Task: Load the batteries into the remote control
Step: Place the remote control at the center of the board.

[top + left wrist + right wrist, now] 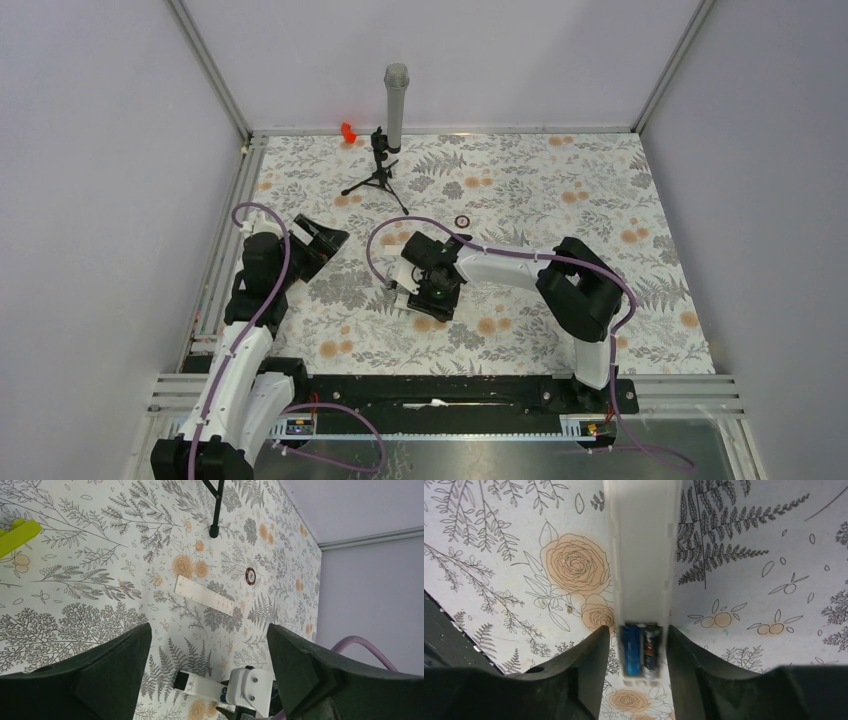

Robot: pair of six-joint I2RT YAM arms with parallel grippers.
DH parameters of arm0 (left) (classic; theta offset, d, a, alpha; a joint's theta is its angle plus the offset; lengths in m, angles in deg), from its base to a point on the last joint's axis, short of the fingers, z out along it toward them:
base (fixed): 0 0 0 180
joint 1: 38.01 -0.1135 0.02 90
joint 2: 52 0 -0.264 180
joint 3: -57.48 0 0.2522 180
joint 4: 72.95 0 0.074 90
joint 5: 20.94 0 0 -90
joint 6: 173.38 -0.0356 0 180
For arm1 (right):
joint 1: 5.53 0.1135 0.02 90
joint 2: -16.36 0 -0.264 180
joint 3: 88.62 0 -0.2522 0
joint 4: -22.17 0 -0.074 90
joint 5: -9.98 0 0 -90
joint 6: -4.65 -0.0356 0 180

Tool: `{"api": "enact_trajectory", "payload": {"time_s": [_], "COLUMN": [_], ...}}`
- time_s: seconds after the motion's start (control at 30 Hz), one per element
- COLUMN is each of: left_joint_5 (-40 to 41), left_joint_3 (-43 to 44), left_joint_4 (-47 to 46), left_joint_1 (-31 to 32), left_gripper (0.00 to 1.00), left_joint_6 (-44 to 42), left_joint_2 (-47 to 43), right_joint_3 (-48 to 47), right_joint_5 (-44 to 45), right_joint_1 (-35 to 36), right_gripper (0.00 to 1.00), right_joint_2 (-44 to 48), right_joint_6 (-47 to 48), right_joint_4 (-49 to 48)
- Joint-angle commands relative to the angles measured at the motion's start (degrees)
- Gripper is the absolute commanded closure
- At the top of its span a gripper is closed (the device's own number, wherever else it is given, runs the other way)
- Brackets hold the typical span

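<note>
The remote control [642,555] is a slim white bar lying on the floral table, its back compartment uncovered at the near end. Two batteries lie side by side in that compartment, one blue [631,649] and one showing dark [651,650]. My right gripper [636,630] straddles that end. Its fingers sit close on both sides, with a thin gap on the left. The remote also shows in the left wrist view [200,685]. My left gripper [208,630] is wide open and empty, above the table to the remote's left [320,240].
A flat white strip [204,595] lies on the table beyond the remote. A yellow-green bar [17,535] lies at the far left. A microphone on a small black tripod [385,160] stands at the back. A small ring [461,221] lies near it.
</note>
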Motion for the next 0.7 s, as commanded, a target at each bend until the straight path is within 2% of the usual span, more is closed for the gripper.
{"api": "enact_trajectory", "payload": {"time_s": [0.0,0.2,0.43,0.53,0.6,0.67], "left_joint_5": [-1.72,-1.48,-3.33,-5.25,-5.29,-4.74], "left_joint_3": [-0.08,-0.17,-1.18,-2.05,-2.11,-1.53], "left_joint_4": [-4.63,-4.76,-8.30,-12.51,-14.49,-15.79], "left_joint_1": [-0.48,-0.57,-0.48,-0.32,0.62,1.99], "left_gripper": [0.09,0.09,0.09,0.09,0.09,0.10], "left_joint_6": [-0.10,-0.36,0.05,1.18,1.37,1.21], "left_joint_2": [0.35,0.99,4.95,8.18,10.45,13.43], "right_joint_3": [-1.21,-0.93,1.12,4.99,9.45,12.97], "right_joint_5": [1.42,-1.36,-2.47,-2.22,2.79,4.60], "right_joint_1": [0.31,0.30,-1.63,-5.02,-7.66,-11.22], "right_gripper": [0.45,0.33,0.20,0.16,0.16,0.17], "right_joint_2": [-1.24,2.11,12.41,18.70,21.94,22.84], "right_joint_6": [0.04,0.40,-2.80,-9.95,-20.52,-29.12], "right_joint_4": [2.38,2.20,-3.99,-13.02,-23.94,-30.12]}}
